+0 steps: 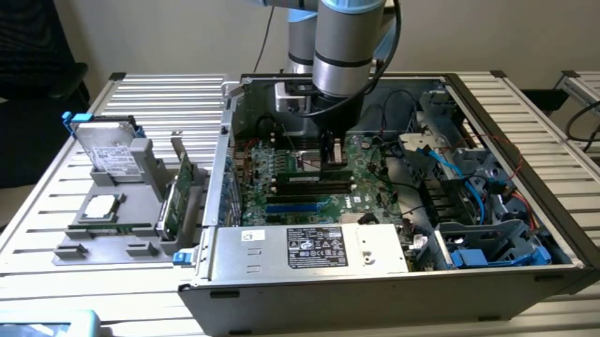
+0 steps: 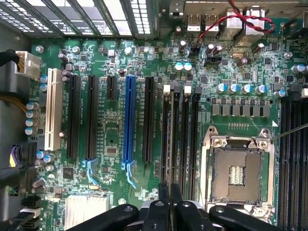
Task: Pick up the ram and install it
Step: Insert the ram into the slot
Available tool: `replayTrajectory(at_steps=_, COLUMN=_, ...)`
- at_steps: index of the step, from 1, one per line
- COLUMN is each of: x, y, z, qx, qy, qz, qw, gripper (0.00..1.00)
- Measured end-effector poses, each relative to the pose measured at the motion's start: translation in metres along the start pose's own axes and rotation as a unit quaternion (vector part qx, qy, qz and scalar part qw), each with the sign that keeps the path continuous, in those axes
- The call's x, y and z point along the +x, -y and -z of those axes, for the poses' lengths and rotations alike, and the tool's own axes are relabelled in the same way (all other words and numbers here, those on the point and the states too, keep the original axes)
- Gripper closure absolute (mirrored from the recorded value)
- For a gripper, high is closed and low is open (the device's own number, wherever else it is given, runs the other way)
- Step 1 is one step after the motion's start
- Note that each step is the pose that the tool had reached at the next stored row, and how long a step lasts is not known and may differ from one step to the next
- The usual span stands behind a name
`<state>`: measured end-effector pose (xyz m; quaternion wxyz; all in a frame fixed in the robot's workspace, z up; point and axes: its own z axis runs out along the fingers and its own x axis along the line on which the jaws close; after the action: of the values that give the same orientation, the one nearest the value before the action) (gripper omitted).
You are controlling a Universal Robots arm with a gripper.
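The robot's black two-fingered claw point(image 1: 330, 159) point(image 2: 170, 208) reaches into the open grey metal computer case point(image 1: 375, 281), over the 12 o'clock part of the green motherboard point(image 1: 255, 203) in the exterior view. Its fingers look clenched on the ram point(image 1: 314, 170) point(image 2: 172, 139), a long thin green circuit-board stick with black chips. The stick stands on edge along a black plastic memory slot beside the empty silver processor socket point(image 2: 236, 168).

The install step appears to be in hand: the pickup is done, but full seating is not evident. Seating calls for a straight, even downward press with both ends level, until the slot's end latches close.

At 9 o'clock of the case, spare parts sit on the slatted metal worktop point(image 1: 140, 91).
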<state>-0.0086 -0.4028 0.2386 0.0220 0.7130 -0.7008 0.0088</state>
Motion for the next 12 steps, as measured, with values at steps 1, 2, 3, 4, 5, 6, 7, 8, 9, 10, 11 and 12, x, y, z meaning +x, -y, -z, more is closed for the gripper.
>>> replayTrajectory(at_steps=1, x=0.0000, y=0.0000, z=-0.0004, qx=0.0000, qy=-0.0008, qz=0.000, qw=1.0000, gripper=0.87)
replayTrajectory(at_steps=2, x=-0.0001, y=0.0000, z=-0.0009, qx=0.0000, qy=-0.0010, qz=0.000, qw=1.0000, gripper=0.87)
replayTrajectory(at_steps=3, x=0.0000, y=0.0000, z=-0.0011, qx=0.0000, qy=-0.0012, qz=0.000, qw=1.0000, gripper=0.87)
replayTrajectory(at_steps=4, x=-0.0001, y=0.0000, z=-0.0015, qx=0.0000, qy=-0.0012, qz=0.000, qw=1.0000, gripper=0.87)
replayTrajectory(at_steps=5, x=-0.0001, y=0.0000, z=-0.0019, qx=0.0000, qy=-0.0014, qz=0.000, qw=1.0000, gripper=0.87)
replayTrajectory(at_steps=6, x=-0.0001, y=0.0000, z=-0.0023, qx=0.0000, qy=-0.0019, qz=0.000, qw=1.0000, gripper=0.87)
replayTrajectory(at_steps=7, x=-0.0002, y=0.0000, z=-0.0026, qx=0.0000, qy=-0.0025, qz=0.000, qw=1.0000, gripper=0.87)
replayTrajectory(at_steps=8, x=-0.0003, y=0.0001, z=-0.0030, qx=-0.0001, qy=-0.0031, qz=0.000, qw=1.0000, gripper=0.87)
replayTrajectory(at_steps=9, x=-0.0003, y=0.0001, z=-0.0033, qx=-0.0001, qy=-0.0037, qz=0.000, qw=1.0000, gripper=0.87)
replayTrajectory(at_steps=10, x=-0.0003, y=0.0001, z=-0.0033, qx=-0.0001, qy=-0.0042, qz=0.000, qw=1.0000, gripper=0.87)
replayTrajectory(at_steps=11, x=-0.0002, y=0.0001, z=-0.0034, qx=-0.0001, qy=-0.0045, qz=0.000, qw=1.0000, gripper=0.87)
replayTrajectory(at_steps=12, x=-0.0003, y=0.0001, z=-0.0037, qx=-0.0001, qy=-0.0046, qz=0.000, qw=1.0000, gripper=0.87)
